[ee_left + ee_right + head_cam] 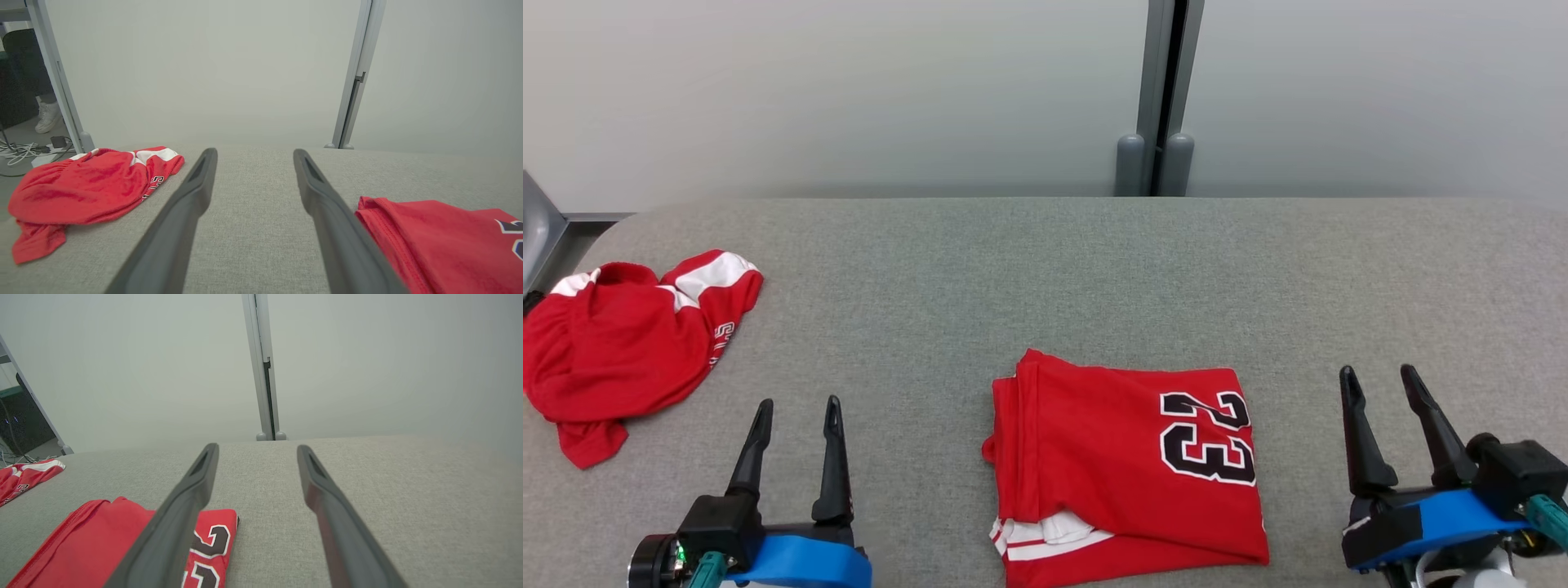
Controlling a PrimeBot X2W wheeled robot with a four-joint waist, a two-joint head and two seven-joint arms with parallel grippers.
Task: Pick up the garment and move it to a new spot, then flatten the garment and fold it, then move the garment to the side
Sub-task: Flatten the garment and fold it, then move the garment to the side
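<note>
Over grey table (1045, 269), looking at a finished fold, red garment (1111, 457) lying centre between left gripper (796, 406) and right gripper (1378, 373), both spread wide and empty: pinch both side edges through all layers, lift level, carry aside.

Smooth red knit cloth, slight sheen, printed numerals: folded jersey (1094, 457). Left of it, crumpled garment (613, 351), same cloth, white bands. Under it, table cover (1013, 269), coarse grey woven fabric, matt. Either side, fingers (833, 465), dark matt plastic. Behind it, post (1157, 82), grey painted metal.
</note>
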